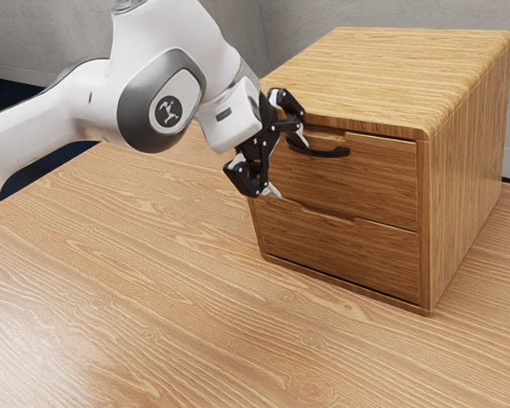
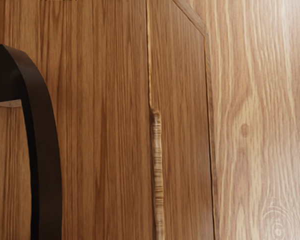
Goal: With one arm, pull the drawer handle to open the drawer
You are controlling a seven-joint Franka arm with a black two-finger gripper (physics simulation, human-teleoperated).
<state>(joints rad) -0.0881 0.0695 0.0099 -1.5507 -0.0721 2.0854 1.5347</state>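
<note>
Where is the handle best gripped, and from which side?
Grip the handle mid-bar, coming straight at the front of the drawer. The bar lies level and bows off the wood, leaving room for one finger above and one below. The open gripper sits near its end.

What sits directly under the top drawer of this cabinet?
A second drawer front, with no handle showing, and below it the wooden table. Whatever either drawer holds is covered by its wood front.

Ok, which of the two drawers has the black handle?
The upper drawer: a black handle curves across its front. The lower drawer shows only bare wood with a notch at its top edge.
</note>
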